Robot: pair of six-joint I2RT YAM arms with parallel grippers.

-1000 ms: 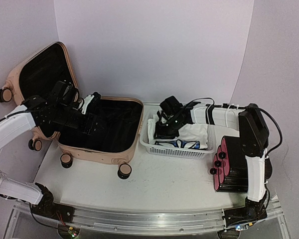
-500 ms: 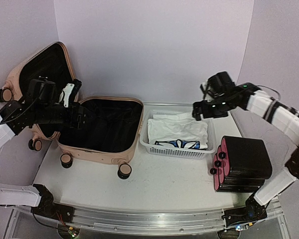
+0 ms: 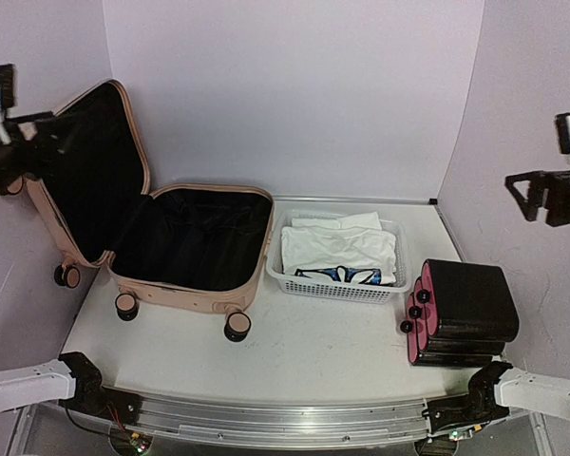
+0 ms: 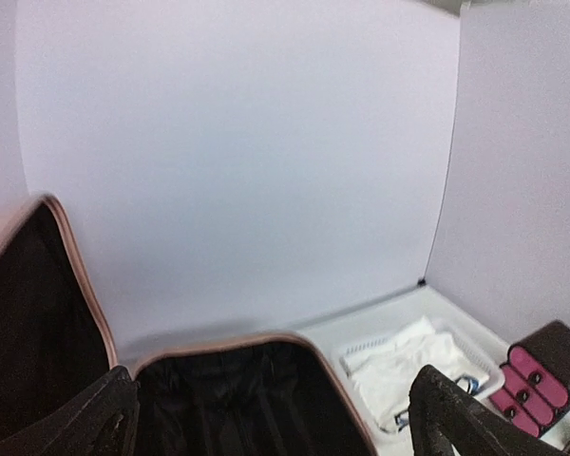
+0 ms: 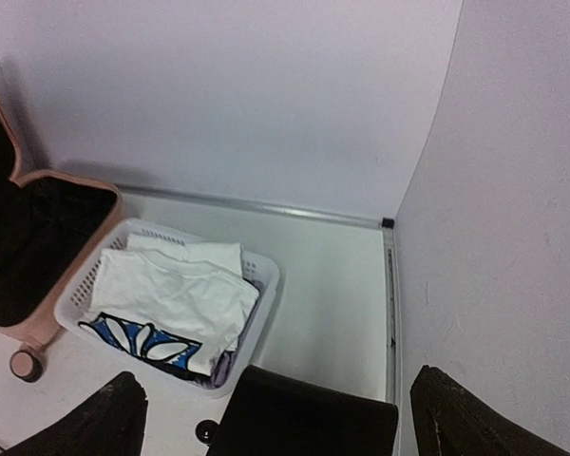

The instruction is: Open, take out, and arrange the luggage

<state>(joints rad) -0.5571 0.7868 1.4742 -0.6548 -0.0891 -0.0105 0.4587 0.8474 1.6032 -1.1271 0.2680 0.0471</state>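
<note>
Top: luggage (image 3: 171,237) lay open, lining bare, beneath and inboard of raised left gripper (image 3: 28,133). Folded clothes (image 3: 337,247) in basket (image 3: 337,285), beneath raised right gripper (image 3: 532,190)
Left wrist: fingers (image 4: 85,418) spread, nothing grasped, luggage below
Right wrist: fingers (image 5: 104,423) spread, empty, basket below
Judged: opening and unpacking done, arranging near complete

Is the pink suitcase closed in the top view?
No: the suitcase lies open, with its lid raised and tilted back.
</note>
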